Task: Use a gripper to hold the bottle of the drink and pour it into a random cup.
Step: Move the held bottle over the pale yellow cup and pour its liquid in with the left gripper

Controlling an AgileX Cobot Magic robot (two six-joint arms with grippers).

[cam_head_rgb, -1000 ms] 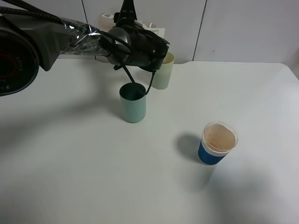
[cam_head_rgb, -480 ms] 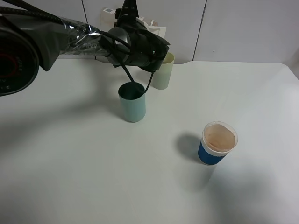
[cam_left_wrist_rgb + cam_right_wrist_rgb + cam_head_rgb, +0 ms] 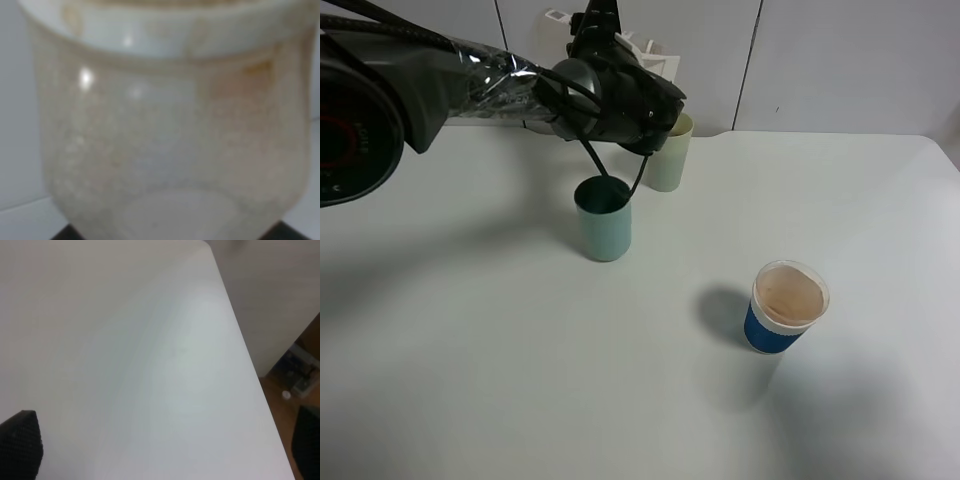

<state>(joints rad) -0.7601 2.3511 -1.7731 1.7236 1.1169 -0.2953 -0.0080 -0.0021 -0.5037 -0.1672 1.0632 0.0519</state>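
Observation:
My left gripper (image 3: 623,97), a black arm end with a looping black cable, hangs at the back of the table, just left of and above the pale yellow-green cup (image 3: 669,156). In the exterior high view the arm hides part of the bottle. In the left wrist view the clear bottle (image 3: 170,140) fills the frame, blurred, with its wide pale neck ring at the top; black finger parts show at the lower corners, so the gripper is shut on it. No pink label shows. My right gripper (image 3: 165,450) is open and empty over bare table.
A teal-green tumbler (image 3: 604,220) stands in front of the left arm, with the cable hanging at its rim. A blue cup with a white rim (image 3: 786,307) stands front right. The right wrist view shows the table's edge (image 3: 240,340) with floor beyond.
The left arm end has shifted slightly up and back; the white part behind it sits a little higher. The cups have not moved.

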